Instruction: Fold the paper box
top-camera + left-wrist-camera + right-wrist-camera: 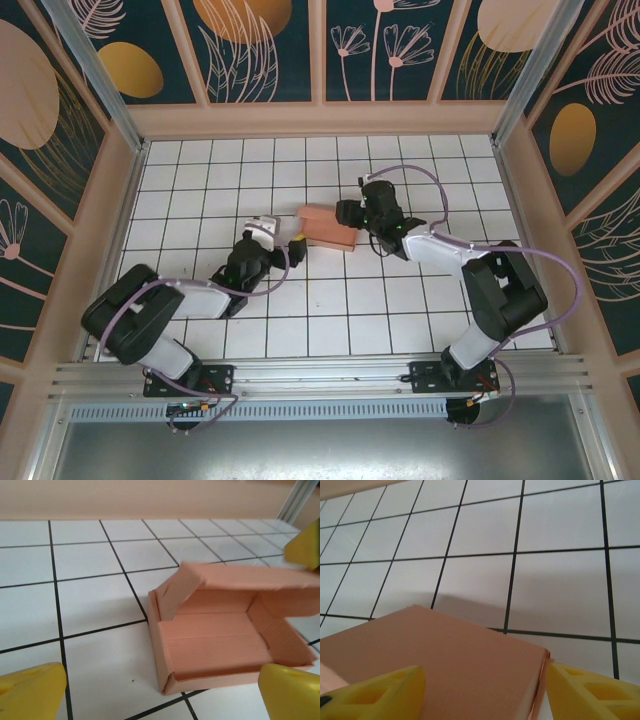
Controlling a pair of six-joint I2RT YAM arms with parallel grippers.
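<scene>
Your arm bases [190, 380] sit lowest in the top view. Beyond them, on the tiled table [330, 310], the pink box [325, 228] lies between the left gripper [296, 246] and the right gripper [347, 214].

From the left wrist you see its fingers [30, 692] spread wide, clear of the box, whose lid stands half raised.

From the right wrist, yellow fingers [590, 695] flank the box's flat top. Whether they squeeze it, you cannot tell.
</scene>
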